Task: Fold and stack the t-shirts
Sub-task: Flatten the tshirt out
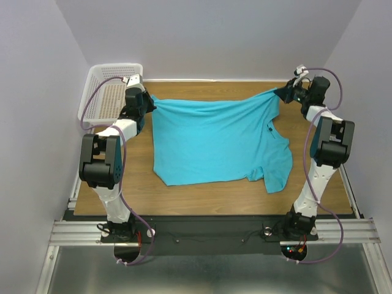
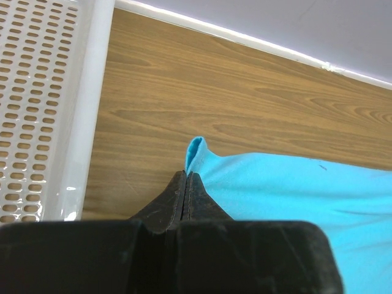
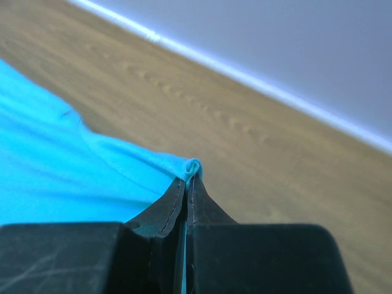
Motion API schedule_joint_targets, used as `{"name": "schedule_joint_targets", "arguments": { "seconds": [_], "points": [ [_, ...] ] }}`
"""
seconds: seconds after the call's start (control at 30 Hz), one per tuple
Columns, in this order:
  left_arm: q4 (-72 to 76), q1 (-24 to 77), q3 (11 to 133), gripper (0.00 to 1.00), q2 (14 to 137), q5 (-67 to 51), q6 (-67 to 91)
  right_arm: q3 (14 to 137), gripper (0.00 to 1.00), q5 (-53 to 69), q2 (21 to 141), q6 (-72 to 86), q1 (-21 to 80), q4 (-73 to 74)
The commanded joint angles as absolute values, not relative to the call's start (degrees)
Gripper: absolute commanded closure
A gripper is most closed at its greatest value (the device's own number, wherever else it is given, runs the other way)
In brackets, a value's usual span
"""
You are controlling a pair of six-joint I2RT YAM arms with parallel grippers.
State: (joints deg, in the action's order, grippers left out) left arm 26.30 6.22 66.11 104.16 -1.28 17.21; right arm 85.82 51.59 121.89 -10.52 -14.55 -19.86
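Wooden tabletop (image 1: 202, 197) spans the pale-walled enclosure. One turquoise t-shirt (image 1: 211, 144) lies spread over the tabletop's middle, its far edge stretched between both arms. A white mesh basket (image 1: 107, 101) sits at the tabletop's far left corner. Near the tabletop's far edge, the left gripper (image 2: 186, 176) is clamped on the shirt's left corner and the right gripper (image 3: 191, 179) on its right corner.

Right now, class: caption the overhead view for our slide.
Left gripper and right gripper pinch far corners of a turquoise cloth t-shirt spread over the wooden table.
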Motion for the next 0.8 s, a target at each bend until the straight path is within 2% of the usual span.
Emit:
{"name": "schedule_joint_targets", "arguments": {
  "seconds": [0.0, 0.17, 0.37, 0.77],
  "points": [
    [27.9, 5.6, 68.3, 1.00, 105.0, -2.5, 16.5, 95.0, 0.99, 54.0, 127.3, -8.3, -14.9, -23.8],
    [27.7, 5.6, 69.1, 1.00, 105.6, -2.9, 15.9, 100.1, 0.96, 57.8, 131.6, -15.7, -14.6, -19.9],
    [28.4, 5.7, 69.2, 1.00, 106.1, -3.5, 14.5, 101.1, 0.99, 57.2, 132.2, -24.2, -14.4, -16.0],
    [29.0, 5.7, 73.6, 1.00, 109.8, -6.2, 16.0, 97.0, 0.99, 58.9, 129.3, -25.7, -14.4, -16.2]
  ]
}}
